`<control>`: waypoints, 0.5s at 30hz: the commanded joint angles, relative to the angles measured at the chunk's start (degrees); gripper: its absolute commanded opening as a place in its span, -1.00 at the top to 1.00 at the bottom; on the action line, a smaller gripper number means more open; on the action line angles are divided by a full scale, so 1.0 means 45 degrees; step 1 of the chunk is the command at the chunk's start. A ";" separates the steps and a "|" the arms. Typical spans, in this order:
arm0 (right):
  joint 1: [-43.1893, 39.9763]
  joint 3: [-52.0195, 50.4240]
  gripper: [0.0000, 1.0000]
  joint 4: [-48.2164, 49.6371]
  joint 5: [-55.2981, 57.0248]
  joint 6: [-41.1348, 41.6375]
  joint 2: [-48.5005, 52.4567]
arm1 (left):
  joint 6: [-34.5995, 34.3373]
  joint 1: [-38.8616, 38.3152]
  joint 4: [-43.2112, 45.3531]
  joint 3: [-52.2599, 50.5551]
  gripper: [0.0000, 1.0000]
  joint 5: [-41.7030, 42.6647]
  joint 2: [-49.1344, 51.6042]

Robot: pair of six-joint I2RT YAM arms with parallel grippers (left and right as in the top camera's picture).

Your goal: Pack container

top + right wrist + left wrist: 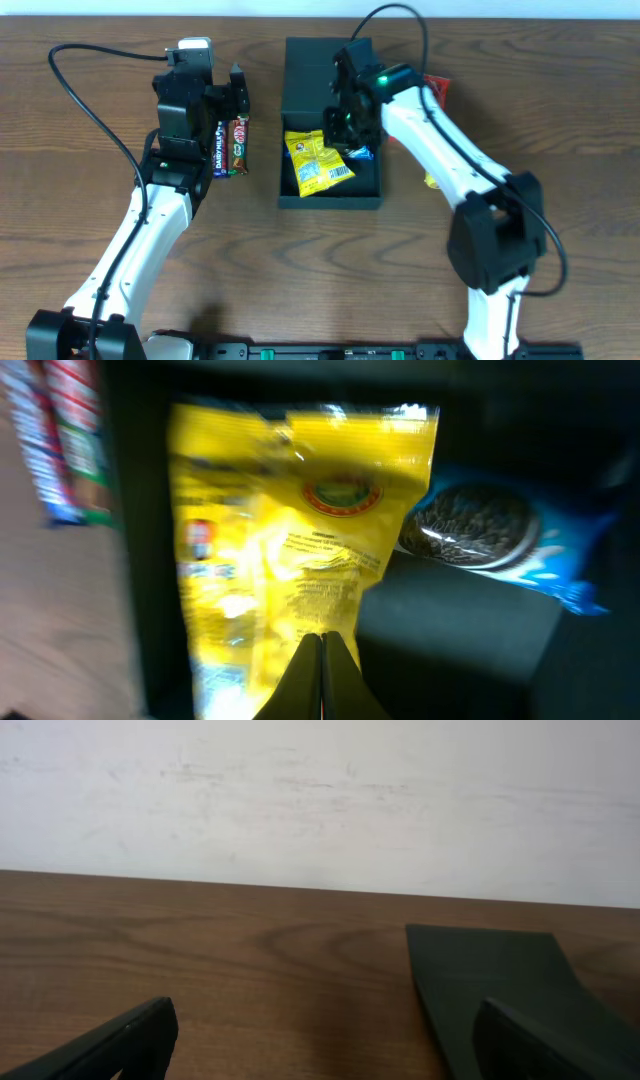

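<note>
The container (330,201) is a dark box standing open in the middle of the table, its flap lid (312,70) lying back; the lid also shows in the left wrist view (500,980). Inside lie a yellow snack packet (316,165) and a blue cookie packet (360,153). In the right wrist view the yellow packet (290,510) lies left of the blue one (480,530) on the dark floor (450,630). My right gripper (346,125) (322,640) is shut, fingers pressed together just above the yellow packet. My left gripper (237,88) (325,1040) is open and empty over bare table left of the lid.
Two candy bars (240,145) (221,150) lie side by side left of the container, below my left gripper; they show at the right wrist view's left edge (60,440). A red packet (437,90) and a yellow one (431,180) lie right of the container, partly under my right arm.
</note>
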 commanded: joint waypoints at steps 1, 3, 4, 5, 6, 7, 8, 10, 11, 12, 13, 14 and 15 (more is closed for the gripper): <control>0.0301 -0.0010 0.97 -0.0277 -0.0165 -0.0525 0.0782 | 0.0083 0.0087 0.0044 0.0262 -0.90 -0.0121 -0.0083; 0.0384 -0.0010 0.97 -0.0355 -0.0359 -0.0680 0.1088 | 0.0083 0.0087 0.0034 0.0262 -0.90 -0.0121 -0.0083; 0.0413 -0.0010 0.97 -0.0350 -0.0554 -0.0748 0.1195 | 0.0083 0.0087 0.0029 0.0262 -0.91 -0.0117 -0.0083; 0.0447 -0.0010 0.98 -0.0350 -0.0695 -0.0767 0.1263 | 0.0083 0.0087 0.0029 0.0262 -0.90 -0.0121 -0.0083; 0.0466 -0.0010 0.97 -0.0340 -0.0850 -0.0874 0.1263 | 0.0083 0.0087 0.0024 0.0262 -0.90 -0.0121 -0.0083; 0.0495 -0.0010 0.97 -0.0296 -0.0918 -0.1001 0.1263 | 0.0083 0.0087 0.0019 0.0262 -0.90 -0.0121 -0.0083; 0.0520 0.0000 0.98 -0.0296 -0.0918 -0.1030 0.1258 | 0.0083 0.0087 0.0010 0.0262 -0.90 -0.0121 -0.0083; 0.0525 0.0019 0.97 -0.0379 -0.0971 -0.1035 0.1253 | 0.0083 0.0087 0.0000 0.0257 -0.90 -0.0121 -0.0083; 0.0491 0.0097 0.97 -0.0500 -0.1015 -0.1035 0.1200 | 0.0083 0.0087 -0.0005 0.0262 -0.91 -0.0121 -0.0078; 0.0442 0.0233 0.97 -0.0583 -0.1010 -0.1044 0.1146 | 0.0087 0.0087 -0.0005 0.0262 -0.90 -0.0121 -0.0083; 0.0384 0.0408 0.98 -0.0607 -0.1010 -0.1156 0.1059 | 0.0083 0.0087 -0.0005 0.0257 -0.90 -0.0121 -0.0083; 0.0306 0.0661 0.97 -0.0602 -0.0952 -0.1268 0.0923 | 0.0083 0.0087 -0.0005 0.0257 -0.91 -0.0121 -0.0083; 0.0238 0.0894 0.97 -0.0563 -0.0772 -0.1268 0.0797 | 0.0083 0.0087 -0.0005 0.0257 -0.91 -0.0121 -0.0083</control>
